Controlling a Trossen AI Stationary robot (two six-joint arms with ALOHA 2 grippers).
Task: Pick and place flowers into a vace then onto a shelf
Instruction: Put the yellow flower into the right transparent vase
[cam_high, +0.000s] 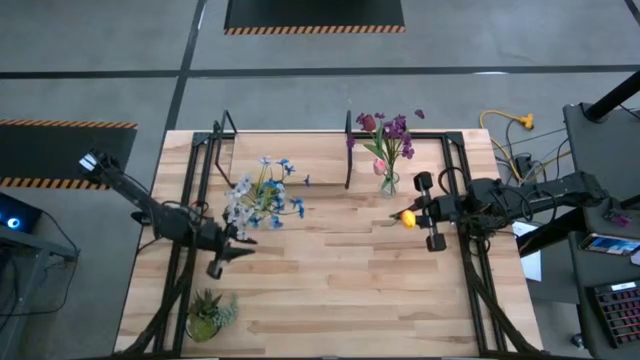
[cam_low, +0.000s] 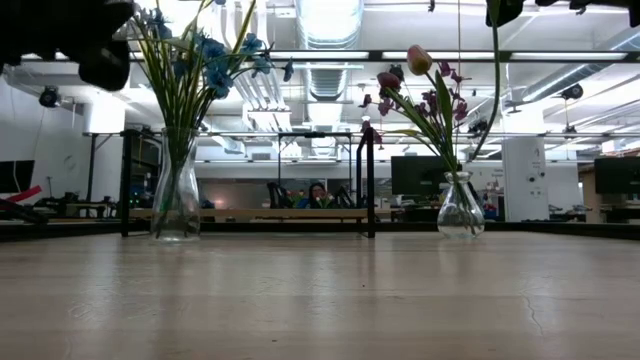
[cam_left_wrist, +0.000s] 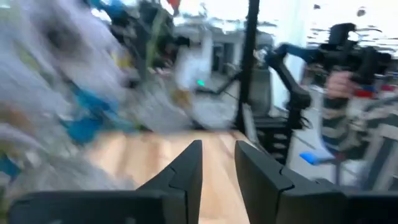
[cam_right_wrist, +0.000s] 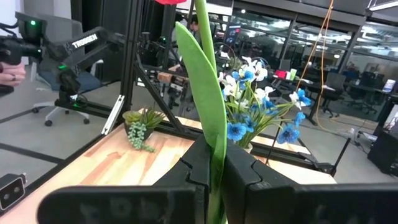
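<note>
— Stem (cam_right_wrist: 214, 134) and leaf sit clamped in the right pincer (cam_right_wrist: 217, 171), held by the stalk well below the bloom (cam_high: 407, 218).
— Where over the bench?
— Toward the right edge, just beside the right vase (cam_high: 388, 183) with the purple and pink flowers (cam_high: 390, 135) at the back.
— How will it handle?
— Light and whippy, I'd judge; the head will sway. The mid-stalk grip looks sensible, since the bloom would crush. That vase seems thin glass and easy to tip.
— The left pincer (cam_high: 240, 252)?
— Empty, fingers narrowly parted, near the left edge, just in front of the blue flowers (cam_high: 265, 195) in their vase (cam_low: 177, 205). The shelf (cam_high: 290, 160) runs along the back edge.
</note>
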